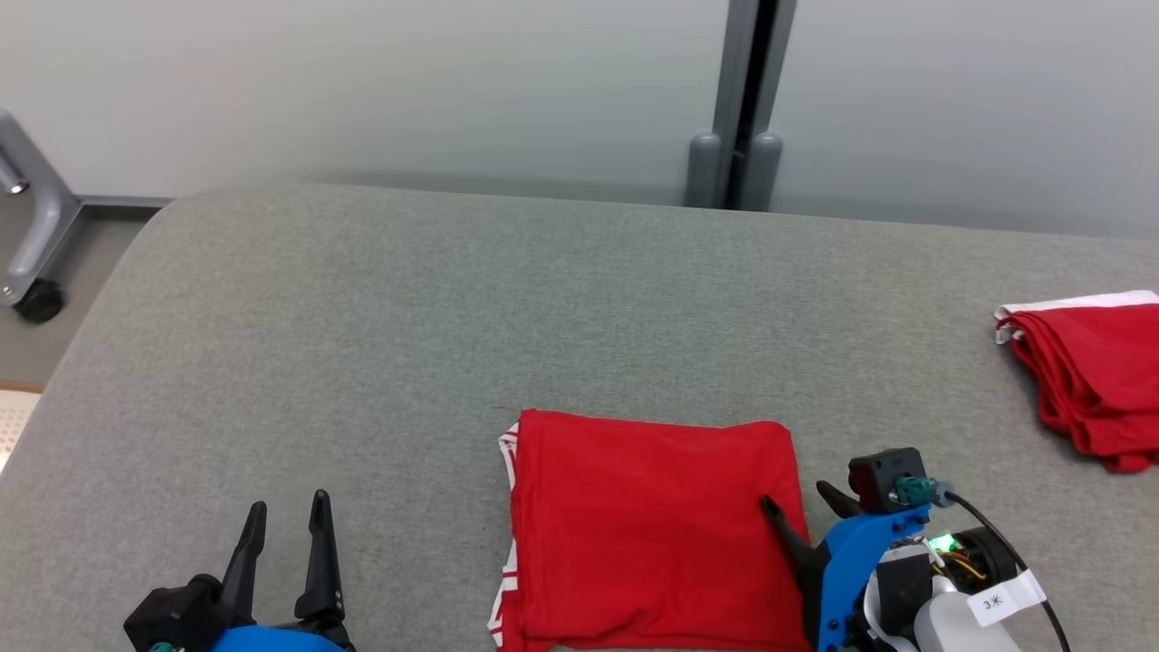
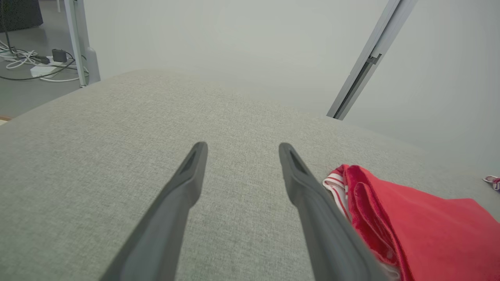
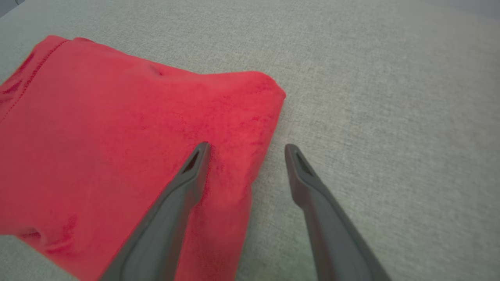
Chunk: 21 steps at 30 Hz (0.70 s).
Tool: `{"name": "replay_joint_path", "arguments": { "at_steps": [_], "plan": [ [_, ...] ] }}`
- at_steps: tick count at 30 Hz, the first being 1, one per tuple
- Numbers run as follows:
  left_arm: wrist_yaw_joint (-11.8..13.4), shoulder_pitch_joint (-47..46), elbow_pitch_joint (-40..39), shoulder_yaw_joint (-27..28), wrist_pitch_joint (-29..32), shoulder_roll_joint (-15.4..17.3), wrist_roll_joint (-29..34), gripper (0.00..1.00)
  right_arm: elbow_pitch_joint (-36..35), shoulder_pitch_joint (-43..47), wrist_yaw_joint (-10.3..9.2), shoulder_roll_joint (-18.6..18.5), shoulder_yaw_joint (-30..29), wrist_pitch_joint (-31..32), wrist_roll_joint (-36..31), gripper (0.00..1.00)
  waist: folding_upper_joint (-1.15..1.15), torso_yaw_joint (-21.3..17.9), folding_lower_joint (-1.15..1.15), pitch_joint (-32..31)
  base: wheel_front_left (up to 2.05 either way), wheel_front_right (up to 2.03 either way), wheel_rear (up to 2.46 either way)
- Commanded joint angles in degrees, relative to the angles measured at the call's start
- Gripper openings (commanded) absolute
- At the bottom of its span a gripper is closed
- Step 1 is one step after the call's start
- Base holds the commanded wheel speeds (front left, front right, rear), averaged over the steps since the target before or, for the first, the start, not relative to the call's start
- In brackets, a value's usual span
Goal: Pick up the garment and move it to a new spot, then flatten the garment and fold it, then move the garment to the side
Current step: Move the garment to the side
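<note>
Item 1, right gripper point(image 3: 247, 147). Risk: closing here may pinch only the top layer of the garment point(image 1: 652, 525), so a lift could peel the fold open; a drag could bunch it on the bench point(image 1: 407, 317). State: jaws wide apart, holding nothing. One finger lies over the garment's right edge, contact unclear; the other is over bare bench just beside that edge.
Item 2, left gripper point(image 1: 289, 503). Risk: if unused, a one-sided carry could let the far side sag. State: jaws apart, empty, above bare bench; garment near, to its right.
Item 3, garment. Red, folded, flat, mostly left of the right gripper.
Item 4, second pile point(image 1: 1096, 380). Red, well apart, to the right gripper's right.
</note>
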Motion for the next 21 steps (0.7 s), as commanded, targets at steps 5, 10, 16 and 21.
{"name": "replay_joint_path", "arguments": {
  "at_steps": [5,10,16,21],
  "plan": [
    [-0.4,-0.6,0.2,0.7,-0.3,-0.5,0.6,1.00,0.9,-0.2,0.00,-0.2,-2.0,5.0,0.0,1.00,0.00,2.3,0.00,1.2,0.00,0.00,0.00],
    [-0.6,-0.7,0.1,1.4,-0.3,-1.1,1.0,1.00,1.4,-0.5,0.00,-0.1,-1.6,7.4,-0.5,0.86,0.00,2.8,0.00,1.8,0.00,0.00,0.00],
    [-0.8,-0.9,-0.7,2.4,-0.3,-1.4,1.6,1.00,-0.3,-2.4,0.00,-0.2,0.3,5.8,-0.4,0.00,0.00,0.9,0.00,3.2,0.00,0.00,0.00],
    [-1.3,-1.4,-2.3,3.8,-0.3,-1.3,2.0,1.00,-1.6,-5.7,-0.04,-0.3,0.0,2.5,-0.1,0.00,0.00,-3.5,0.00,5.2,0.00,0.00,0.00]
  ]
}}
